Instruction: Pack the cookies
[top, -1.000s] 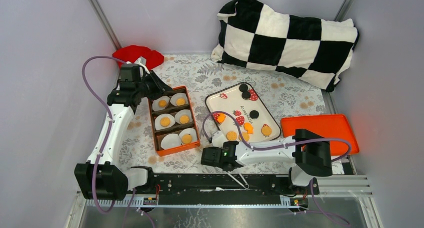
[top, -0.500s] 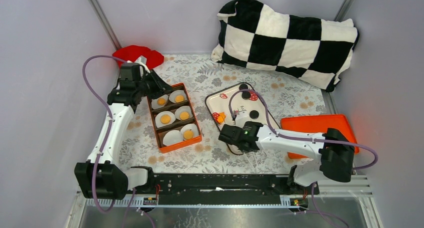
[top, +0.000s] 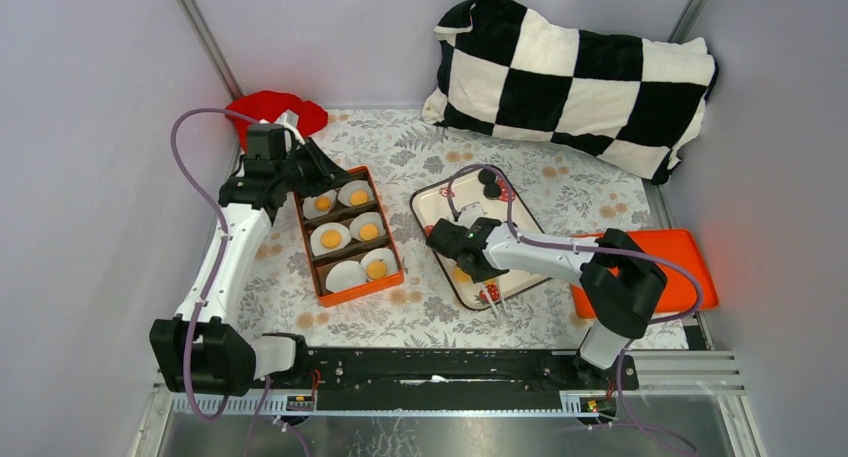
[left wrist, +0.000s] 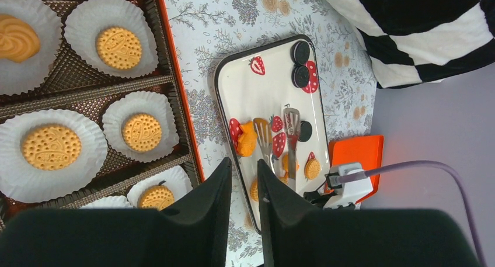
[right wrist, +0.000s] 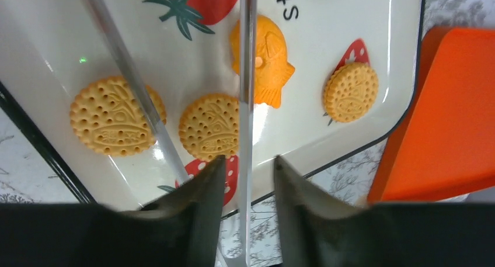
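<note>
Cookies (right wrist: 215, 127): loose lot on a white strawberry-print tray (right wrist: 362, 16), centre of the floral-covered worktop (top: 420, 147). Right fingers (right wrist: 195, 208) hold metal tongs (right wrist: 245, 74) by the arms; the blades are spread, with nothing pinched between them. One blade crosses a fish-shaped orange piece (right wrist: 260, 59), the other the edge of a round golden biscuit (right wrist: 114, 124); whether either touches cannot be told. Another round one lies near the tray's corner. Black cookies (left wrist: 300, 52) sit at the tray's far end. The right wrist and its purple cable (left wrist: 408, 165) hang over the tray and hide its middle from above. Orange flat tray (top: 665, 252): just beside the white one, on its right, partly under the right arm. Left fingers (left wrist: 204, 220): a narrow slit between them, nothing in it, poised above the far corner of an orange-rimmed box (top: 360, 290). The box holds white paper cups (left wrist: 93, 162), five seen with one cookie each. Beyond: checked cushion (top: 580, 67) and red cloth (top: 270, 107).
</note>
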